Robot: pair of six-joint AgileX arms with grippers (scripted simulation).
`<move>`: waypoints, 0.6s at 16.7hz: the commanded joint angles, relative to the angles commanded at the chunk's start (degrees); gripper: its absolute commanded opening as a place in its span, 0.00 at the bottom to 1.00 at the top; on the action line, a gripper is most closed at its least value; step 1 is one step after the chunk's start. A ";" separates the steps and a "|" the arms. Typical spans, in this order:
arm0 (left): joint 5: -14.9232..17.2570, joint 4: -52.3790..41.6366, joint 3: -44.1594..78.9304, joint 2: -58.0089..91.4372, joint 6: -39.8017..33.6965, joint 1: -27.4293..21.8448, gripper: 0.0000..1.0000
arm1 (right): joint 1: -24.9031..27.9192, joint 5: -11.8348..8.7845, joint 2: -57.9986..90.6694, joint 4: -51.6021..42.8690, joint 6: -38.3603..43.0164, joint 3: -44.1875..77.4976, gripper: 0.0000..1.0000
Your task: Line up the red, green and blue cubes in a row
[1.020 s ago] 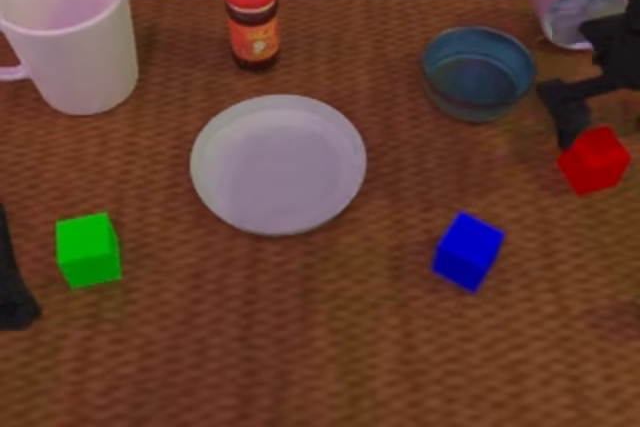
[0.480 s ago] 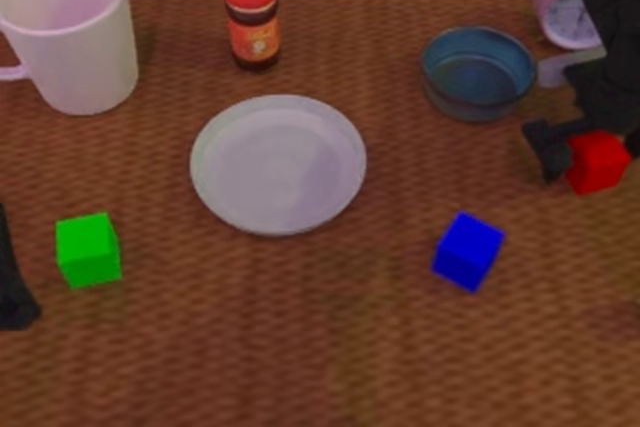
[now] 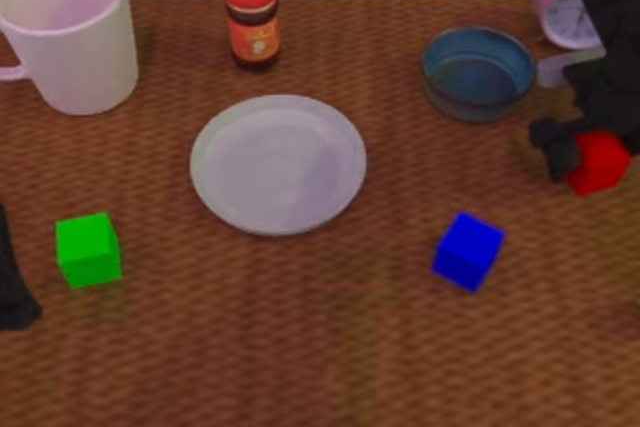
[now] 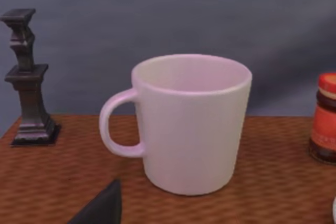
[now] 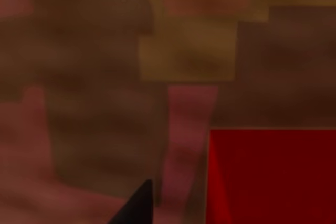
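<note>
Item: right gripper at the red cube, top view's right edge, about 3 o'clock from the plate.

Detail: One dark finger stands just beside the cube's 9 o'clock face; the far finger is hidden, so whether the jaws have closed on the cube cannot be told. The cube has no long axis. Blue cube lies at 7 o'clock from the red one, apart. Green cube lies well apart at the table's left, near the parked left gripper, whose state also cannot be told. Judgement: the right arm is nearer red and blue, the left nearer green; the row likely runs 9-to-3 across the near table.
</note>
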 joint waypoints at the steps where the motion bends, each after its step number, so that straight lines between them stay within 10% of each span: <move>1: 0.00 0.00 0.00 0.00 0.00 0.00 1.00 | 0.00 0.00 0.00 0.00 0.00 0.00 0.40; 6: 0.00 0.00 0.00 0.00 0.00 0.00 1.00 | 0.00 0.00 0.00 0.00 0.00 0.00 0.02; 10: 0.00 0.00 0.00 0.00 0.00 0.00 1.00 | 0.00 0.00 0.00 0.00 0.00 0.00 0.00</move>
